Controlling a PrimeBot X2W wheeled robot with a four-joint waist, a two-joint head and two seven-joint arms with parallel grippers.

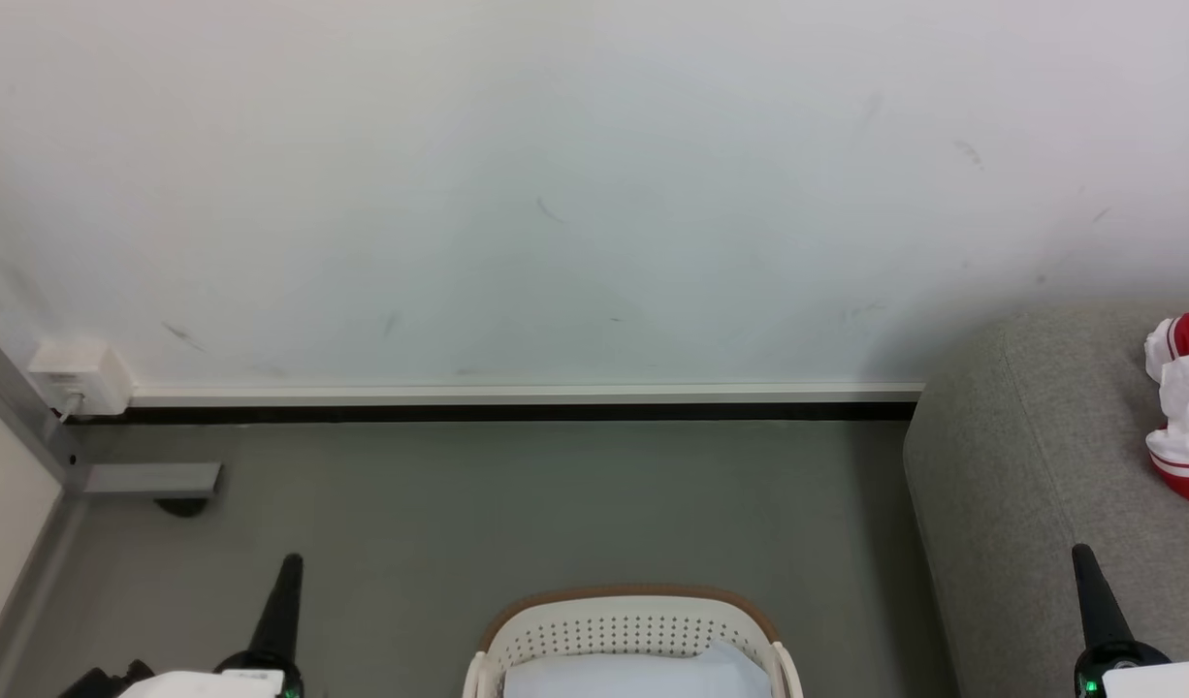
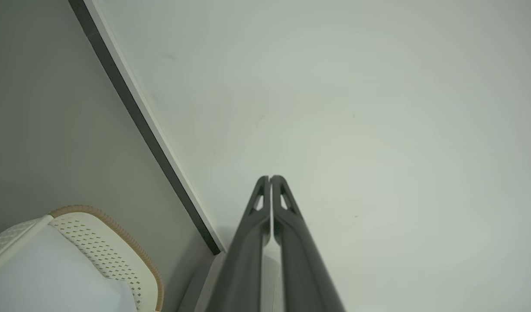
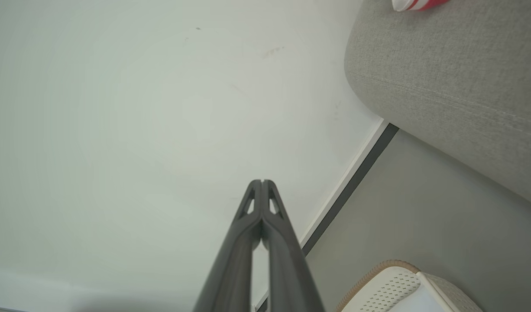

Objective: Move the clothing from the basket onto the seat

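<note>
The cream-white perforated basket [image 1: 633, 635] with its brown rim sits on the floor at the bottom centre; a pale bluish-white fabric [image 1: 633, 674] lies inside, and no red shows in it. Red clothing [image 1: 1184, 412] with white stripes and trim lies on the grey seat [image 1: 1031, 465] at the right edge. My left gripper [image 1: 289, 564] points up at the lower left, shut and empty. My right gripper [image 1: 1081, 555] points up over the seat's front, shut and empty. The wrist views show the basket [image 2: 105, 251] [image 3: 386, 281], the seat [image 3: 447, 78] and a bit of the clothing [image 3: 415, 4].
A white wall [image 1: 556, 194] with a dark baseboard [image 1: 517, 412] runs behind. A white socket box [image 1: 76, 378] and a grey metal bracket [image 1: 148, 480] stand at the left. Grey floor [image 1: 517, 514] lies between the basket and the wall.
</note>
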